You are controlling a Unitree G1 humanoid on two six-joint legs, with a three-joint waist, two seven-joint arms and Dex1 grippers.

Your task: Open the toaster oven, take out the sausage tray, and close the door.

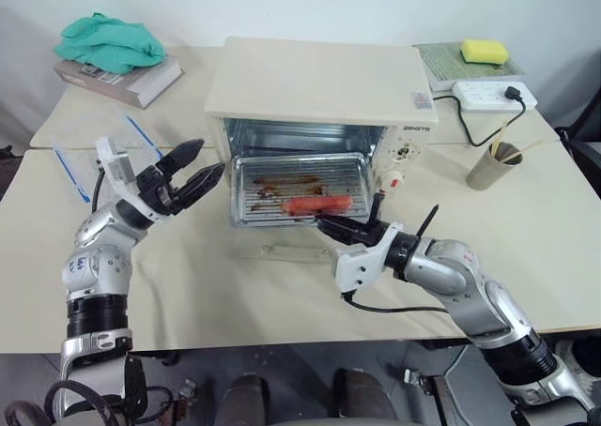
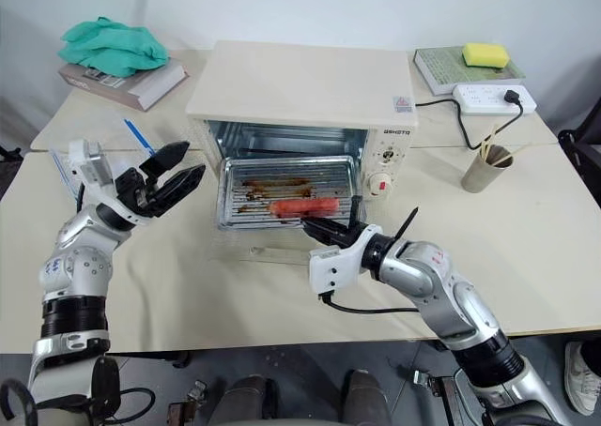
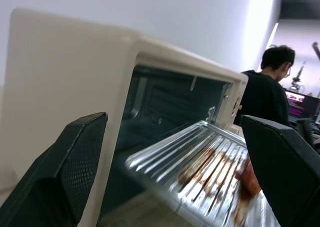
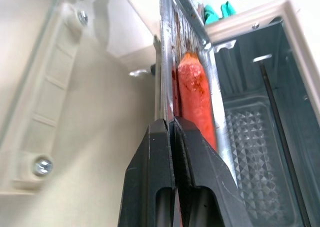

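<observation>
The right gripper (image 1: 329, 225) is clamped on the sausage tray's (image 1: 299, 190) front rim at 6 o'clock. The tray sits almost fully out of the toaster oven (image 1: 319, 93), over the lowered door (image 1: 282, 249). Pull level and straight. The left gripper (image 1: 195, 168) stands apart at 9 o'clock.

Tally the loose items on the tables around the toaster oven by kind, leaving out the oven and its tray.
Books: 2
Green cloth: 1
Yellow sponge: 1
Power strip: 1
Cup of sticks: 1
Clear zip bag: 1
Total: 7
</observation>
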